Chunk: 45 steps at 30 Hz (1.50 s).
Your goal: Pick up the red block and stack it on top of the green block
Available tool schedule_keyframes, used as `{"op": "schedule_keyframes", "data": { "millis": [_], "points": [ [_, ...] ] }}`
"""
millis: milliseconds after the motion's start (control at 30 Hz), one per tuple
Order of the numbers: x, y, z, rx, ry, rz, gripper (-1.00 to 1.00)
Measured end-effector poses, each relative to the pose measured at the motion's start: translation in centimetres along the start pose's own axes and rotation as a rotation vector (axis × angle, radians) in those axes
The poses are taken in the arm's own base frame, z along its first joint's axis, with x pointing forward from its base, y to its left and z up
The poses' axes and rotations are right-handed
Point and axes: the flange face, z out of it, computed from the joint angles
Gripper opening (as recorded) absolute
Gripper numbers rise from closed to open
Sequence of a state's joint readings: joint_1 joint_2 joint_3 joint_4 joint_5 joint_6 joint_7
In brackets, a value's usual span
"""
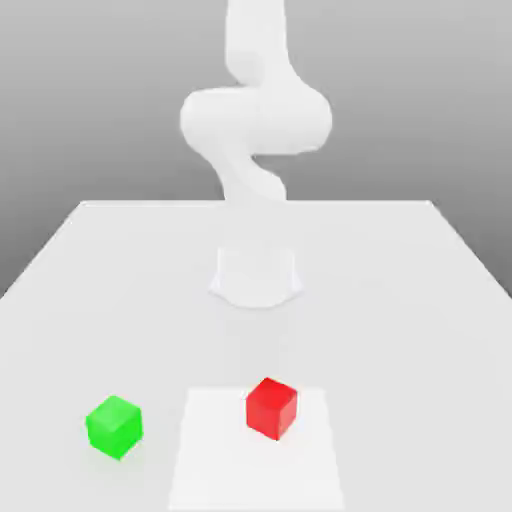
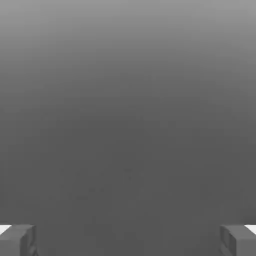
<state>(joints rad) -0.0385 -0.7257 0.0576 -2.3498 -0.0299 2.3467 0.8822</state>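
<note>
White table (image 1: 400,300) carries red block (image 1: 271,407) and green block (image 1: 114,427) apart; claw (image 2: 128,240) spread wide, empty.

We see the red block (image 1: 271,407) as a plain cube with matt, evenly coloured faces that look like smooth plastic, without grain or texture. The green block (image 1: 114,427) has the same smooth look, though its faces seem slightly brighter and a little translucent at the edges. The table (image 1: 400,300) is a smooth, matt white surface, and the paler square patch (image 1: 215,460) under the red block looks equally flat and unglossy. The arm (image 1: 255,115) reads as a smooth white shell with a soft, satin sheen. In the hand view, the 2 fingertips (image 2: 17,240) look like dull, matt grey material, each with a white edge.
</note>
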Motion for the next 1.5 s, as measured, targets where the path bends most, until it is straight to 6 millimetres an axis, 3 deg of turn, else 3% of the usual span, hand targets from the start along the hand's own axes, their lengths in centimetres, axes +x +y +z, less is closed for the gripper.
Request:
{"op": "schedule_keyframes", "data": {
  "millis": [167, 333, 467, 600, 800, 1133, 1367, 1400, 1500],
  "points": [
    [-3.7, 1.6, 11.1, -0.172, -0.052, 0.076, 0.0],
    [-7.7, 5.9, 20.5, -0.323, -0.121, 0.168, 0.0],
    [-11.5, 10.4, 26.3, -0.431, -0.185, 0.255, 0.0],
    [-15.7, 15.1, 30.4, -0.524, -0.257, 0.35, 0.0],
    [-21.9, 20.6, 33.3, -0.622, -0.362, 0.487, 0.0],
    [-23.4, 21.9, 36.1, -0.618, -0.363, 0.509, 0.0],
    [-25.3, 24.0, 38.3, -0.629, -0.369, 0.503, 0.0],
    [-25.5, 24.2, 38.4, -0.631, -0.369, 0.502, -1.0],
    [-25.5, 24.2, 38.4, -0.63, -0.369, 0.502, -1.0]
  ]
}}
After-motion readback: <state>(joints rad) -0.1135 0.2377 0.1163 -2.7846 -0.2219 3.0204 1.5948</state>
